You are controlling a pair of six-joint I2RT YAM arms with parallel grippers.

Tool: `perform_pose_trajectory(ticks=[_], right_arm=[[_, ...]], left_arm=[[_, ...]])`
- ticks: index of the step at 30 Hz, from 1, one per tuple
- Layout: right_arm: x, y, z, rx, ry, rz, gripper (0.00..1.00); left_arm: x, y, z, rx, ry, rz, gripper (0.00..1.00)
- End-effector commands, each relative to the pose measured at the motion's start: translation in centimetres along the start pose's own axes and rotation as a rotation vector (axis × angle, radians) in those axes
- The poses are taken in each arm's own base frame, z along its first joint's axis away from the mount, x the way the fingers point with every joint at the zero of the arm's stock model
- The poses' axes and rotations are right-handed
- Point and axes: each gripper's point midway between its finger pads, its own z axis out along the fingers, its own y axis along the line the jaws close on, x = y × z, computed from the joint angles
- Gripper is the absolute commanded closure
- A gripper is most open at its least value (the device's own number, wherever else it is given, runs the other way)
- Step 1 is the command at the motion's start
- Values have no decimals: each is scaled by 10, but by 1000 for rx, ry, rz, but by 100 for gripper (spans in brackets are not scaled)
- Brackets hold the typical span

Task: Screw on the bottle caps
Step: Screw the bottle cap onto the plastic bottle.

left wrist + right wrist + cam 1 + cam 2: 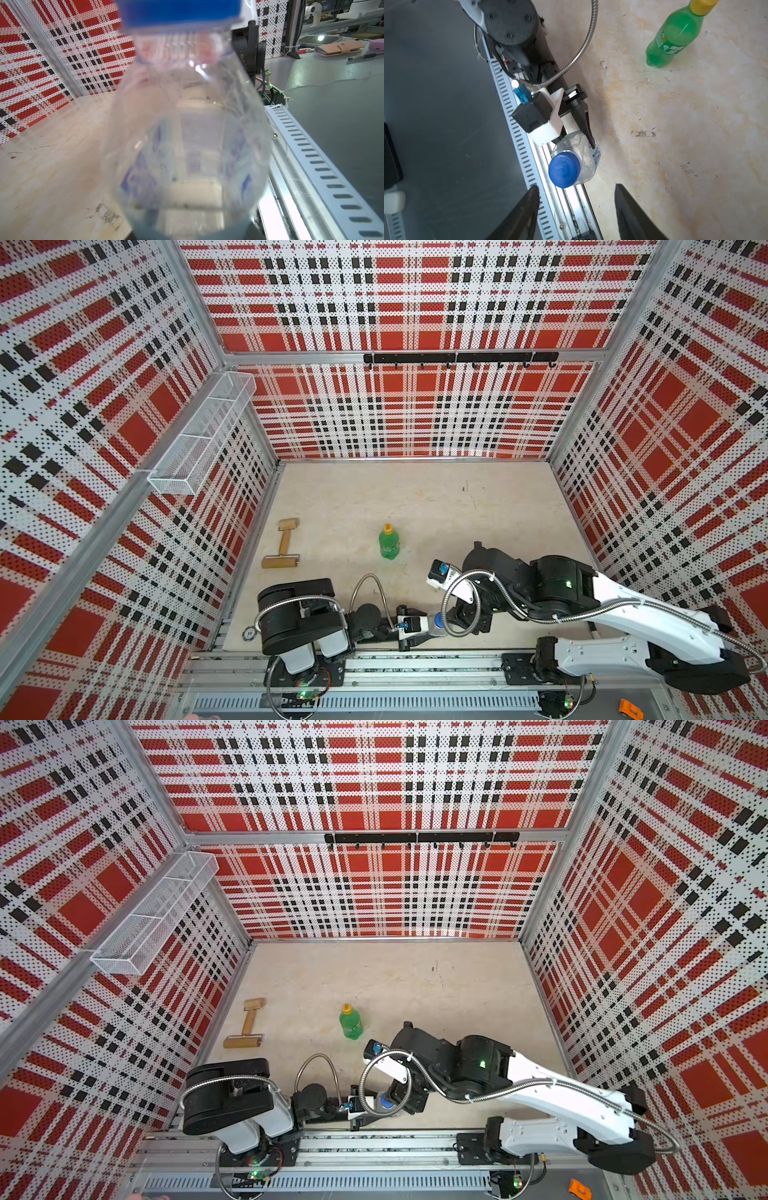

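- Pale, mottled tabletop [415, 497], scuffed with dark marks, sits inside perforated walls printed in red, white and black plaid. I read clock directions in a top view, with twelve toward the back wall.
- My right gripper [576, 188] has its two dark tapered jaws wide apart with nothing between them. Their tips sit just short of the round blue plastic screw cap [564, 169].
- My left gripper [576, 141] is clamped on the small clear plastic bottle [588, 166]. It pinches the thin, crinkled wall near the shoulder, by a dark-printed label.
- That bottle sits at the table's six o'clock edge, just inside the slotted aluminium rail [517, 133], with its cap uppermost. I cannot tell whether its base rests on anything.
- The blue cap is seated on the clear bottle's neck. I judge it at least threaded on; how tight it is, the views do not tell me.
- At about eleven o'clock from the held bottle, well apart, the translucent green plastic bottle [389, 547] stands upright and untouched. The yellow-orange screw cap [388, 527] is on its neck, so that one looks finished.
- With both caps on, I reckon at most a last snugging of the blue one and setting the bottle down remain.
- Further out, a tan wooden double-ended roller [284, 543] lies at ten o'clock near the wall.
- A small round chip marked "10" [249, 632] lies at nine o'clock beside the left arm's base. Neither belongs to this job.
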Motion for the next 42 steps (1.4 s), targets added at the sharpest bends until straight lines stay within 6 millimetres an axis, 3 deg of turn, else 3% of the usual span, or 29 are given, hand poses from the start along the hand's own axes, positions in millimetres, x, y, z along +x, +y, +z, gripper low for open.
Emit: perform_pose_trajectory(ticks=[1, 7, 13, 22, 31, 37, 42], right_arm=[[-4, 14, 1, -74, 4, -164, 39], [11, 30, 10, -144, 63, -360, 42], [25, 22, 28, -127, 175, -452, 43], [14, 14, 44, -75, 176, -505, 51], [10, 18, 58, -42, 175, -507, 61], [8, 10, 55, 14, 167, -451, 82], [-9, 1, 59, 91, 74, -231, 96]], left_arm=[[-12, -9, -2, 47, -47, -5, 67], [-11, -18, -3, 97, -43, -36, 67], [-10, -17, -3, 99, -41, -31, 67], [-7, -19, -3, 106, -33, -34, 68], [-7, -16, -3, 97, -35, -30, 68], [-9, -7, -4, 48, -42, -13, 69], [-19, 11, -1, -67, -61, 19, 68]])
